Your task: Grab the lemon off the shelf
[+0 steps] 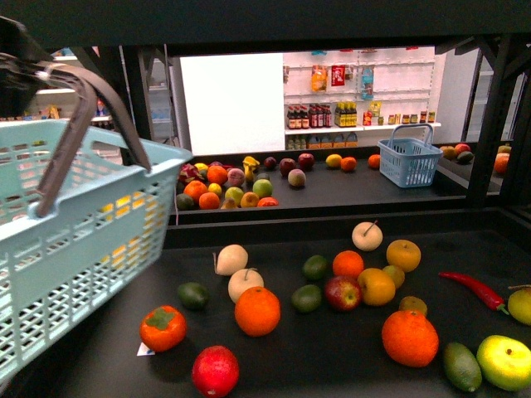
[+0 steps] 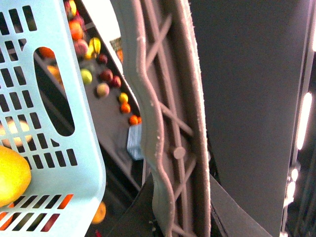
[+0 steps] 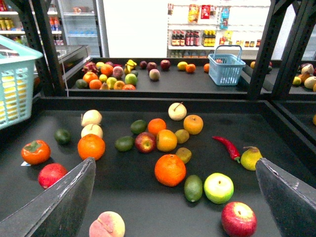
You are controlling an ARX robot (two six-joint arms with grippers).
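Overhead, right hand [image 3: 175,197] spread wide above matte black shelf [image 3: 148,207]; left hand's grip unclear.

Right claw [image 3: 177,197] spread wide, above shelf [image 3: 148,192], scattered fruit

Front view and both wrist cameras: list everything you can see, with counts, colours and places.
shelf: one, black, tiered decks
large oranges: two, orange, front deck
chili: one, red, right side of the front deck
lemon: one, pale yellow, beside the chili
mixed fruit: many, assorted colours, on both decks
small basket: one, blue, rear deck
large basket: one, light blue, raised at left, yellow fruit inside
wall shelves: white, holding bottles, background
left gripper: at the large basket's handle, jaws hidden
right gripper: open, above the front deck
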